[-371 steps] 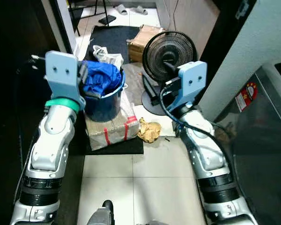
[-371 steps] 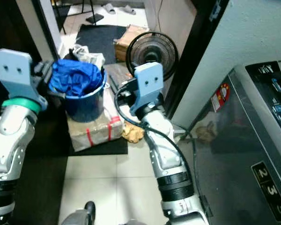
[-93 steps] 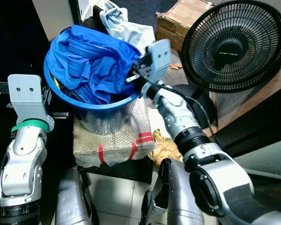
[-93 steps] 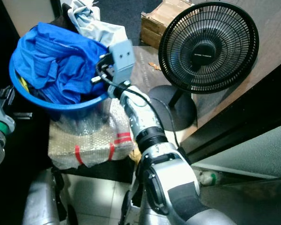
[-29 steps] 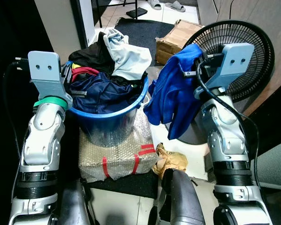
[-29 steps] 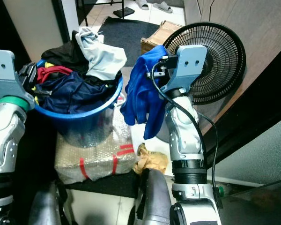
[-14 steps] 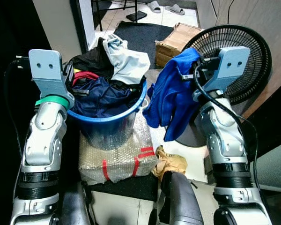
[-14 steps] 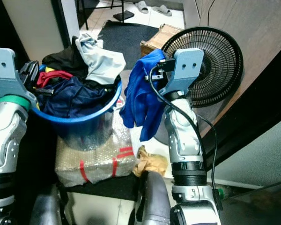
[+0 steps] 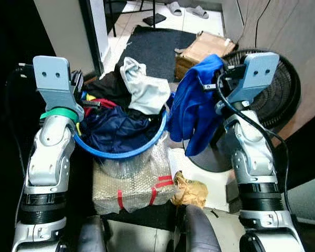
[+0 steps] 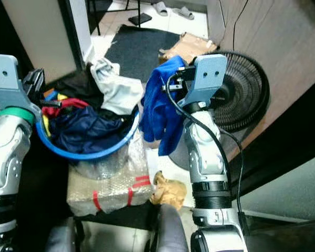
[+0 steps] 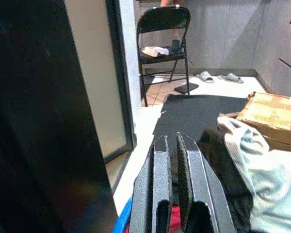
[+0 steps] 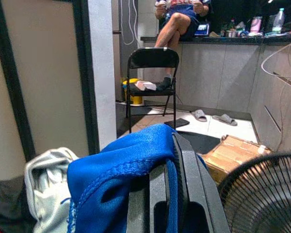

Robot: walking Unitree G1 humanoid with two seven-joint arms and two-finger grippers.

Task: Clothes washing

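Tiled floor with dark mat (image 9: 149,44) behind blue laundry basket (image 9: 127,154), landmark. Basket sits on bubble-wrapped box (image 9: 134,181), heaped with dark clothes and pale grey garment (image 9: 144,92). Right gripper (image 12: 167,160) raised beside basket, toward black fan (image 9: 283,100); fingers clamped on blue garment (image 9: 195,113), which hangs clear of basket rim. Left gripper (image 11: 172,150) above basket's opposite rim, fingers nearly closed, holding nothing. Crumpled brown paper (image 9: 190,191) beside box.

Bubble-wrapped box (image 9: 132,181), fan (image 9: 275,100), mat (image 9: 147,44) on tiled floor (image 9: 212,184)
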